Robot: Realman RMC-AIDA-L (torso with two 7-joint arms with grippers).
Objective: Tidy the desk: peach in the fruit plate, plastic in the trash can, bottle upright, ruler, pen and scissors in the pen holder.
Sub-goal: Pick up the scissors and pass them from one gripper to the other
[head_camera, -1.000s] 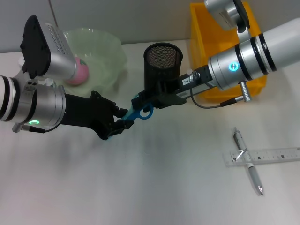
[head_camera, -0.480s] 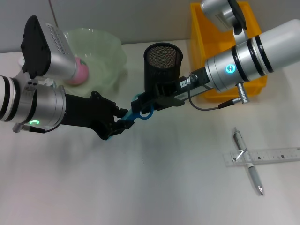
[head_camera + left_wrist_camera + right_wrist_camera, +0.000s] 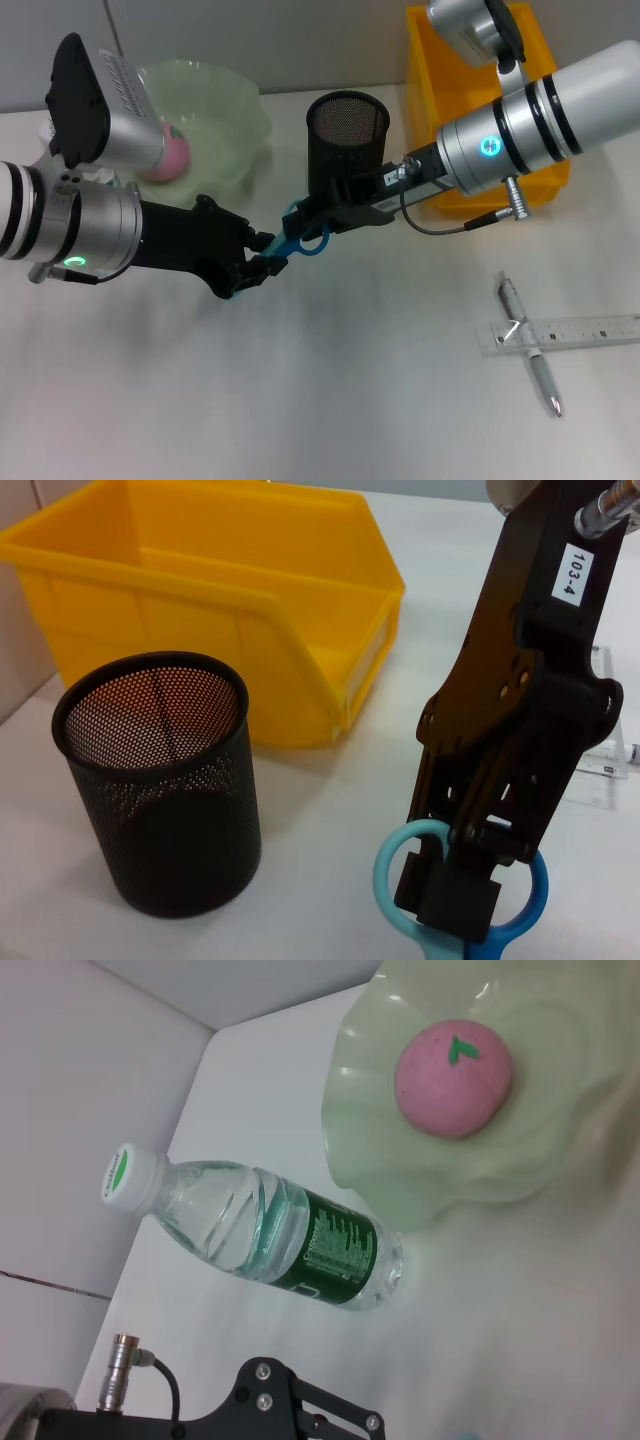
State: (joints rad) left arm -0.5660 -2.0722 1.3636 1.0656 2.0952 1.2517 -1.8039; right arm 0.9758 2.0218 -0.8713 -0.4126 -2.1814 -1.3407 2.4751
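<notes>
Blue-handled scissors (image 3: 303, 238) hang over the desk in front of the black mesh pen holder (image 3: 347, 150). My left gripper (image 3: 258, 264) is shut on their blade end. My right gripper (image 3: 310, 222) is closed on the handle loops (image 3: 400, 870), as the left wrist view shows. The pink peach (image 3: 172, 150) lies in the pale green fruit plate (image 3: 225, 100). Beside the plate, the bottle (image 3: 265, 1230) stands upright. Pen (image 3: 530, 350) and ruler (image 3: 580, 332) lie crossed at the right. The yellow trash can (image 3: 430, 90) stands to the right of the holder. Plastic is in view.
The pen holder (image 3: 160, 800) stands upright and close to the yellow bin (image 3: 220, 590). Both arms meet over the middle of the desk, just in front of the holder. Bare desk surface stretches across the front.
My right gripper has closed on the scissors' handles. The left arm and the scissors have stayed in place.
</notes>
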